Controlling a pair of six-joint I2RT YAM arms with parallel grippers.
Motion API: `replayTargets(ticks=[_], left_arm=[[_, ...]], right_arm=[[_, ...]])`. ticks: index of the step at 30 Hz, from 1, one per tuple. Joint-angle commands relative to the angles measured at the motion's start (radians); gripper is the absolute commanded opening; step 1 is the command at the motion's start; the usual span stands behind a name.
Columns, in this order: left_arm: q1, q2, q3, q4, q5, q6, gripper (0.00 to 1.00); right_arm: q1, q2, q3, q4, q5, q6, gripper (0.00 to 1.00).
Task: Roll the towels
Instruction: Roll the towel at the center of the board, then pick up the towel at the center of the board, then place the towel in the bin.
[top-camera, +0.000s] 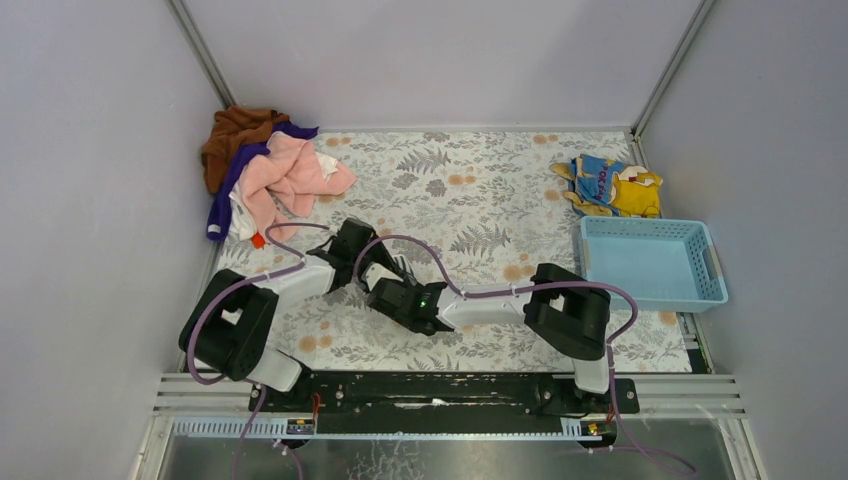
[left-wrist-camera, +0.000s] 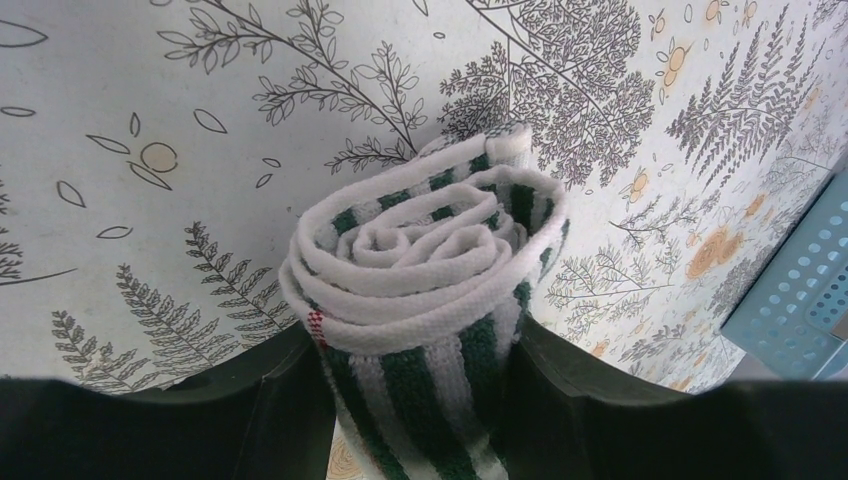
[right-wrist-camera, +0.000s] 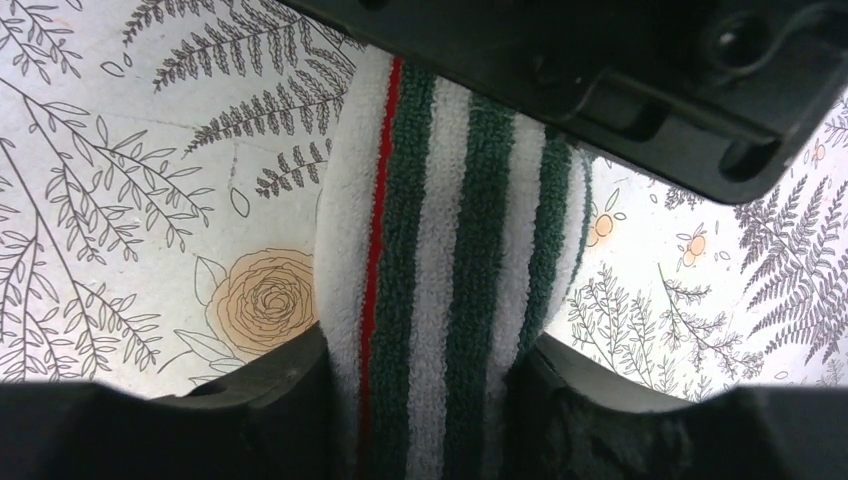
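A green-and-white striped towel with a thin red stripe is rolled into a tight cylinder. In the left wrist view its spiral end (left-wrist-camera: 430, 260) faces the camera. My left gripper (left-wrist-camera: 420, 372) is half open around the roll, one finger on each side. In the right wrist view the roll's striped side (right-wrist-camera: 450, 230) runs upward, and my right gripper (right-wrist-camera: 430, 372) is closing on it. The left gripper's black body (right-wrist-camera: 620, 70) covers the roll's far end there. In the top view both grippers meet mid-table, left (top-camera: 352, 250) and right (top-camera: 398, 292), and almost hide the roll.
A pile of loose towels lies at the back left: brown (top-camera: 238, 130), pink (top-camera: 290, 175) and purple (top-camera: 232, 185). A yellow-and-blue cloth (top-camera: 612, 187) lies at the back right. A light blue basket (top-camera: 650, 262) stands at the right and shows in the left wrist view (left-wrist-camera: 800, 300).
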Motion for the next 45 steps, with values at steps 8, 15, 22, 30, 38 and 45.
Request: replayTargets(ticks=[8, 15, 22, 30, 38, 45], left_arm=[[-0.005, 0.016, 0.112, -0.234, -0.055, 0.100, 0.58], [0.092, -0.157, 0.362, -0.454, -0.090, 0.230, 0.70], [0.194, -0.350, 0.454, -0.607, -0.198, 0.393, 0.79], [0.205, -0.483, 0.342, -0.570, -0.317, 0.507, 0.89], [0.200, -0.533, 0.283, -0.544, -0.317, 0.519, 0.93], [0.160, -0.547, 0.278, -0.549, -0.368, 0.523, 0.96]], right_arm=[[-0.040, -0.113, -0.134, -0.102, -0.094, 0.031, 0.13], [-0.090, -0.360, -0.132, -0.251, 0.040, 0.045, 0.05], [-0.210, -0.589, -0.096, -0.456, 0.249, 0.067, 0.00], [-0.494, -0.784, -0.116, -0.616, 0.386, 0.023, 0.00], [-0.858, -0.984, -0.312, -0.309, 0.417, -0.268, 0.00], [-1.184, -0.892, -0.418, -0.102, 0.238, -0.411, 0.00]])
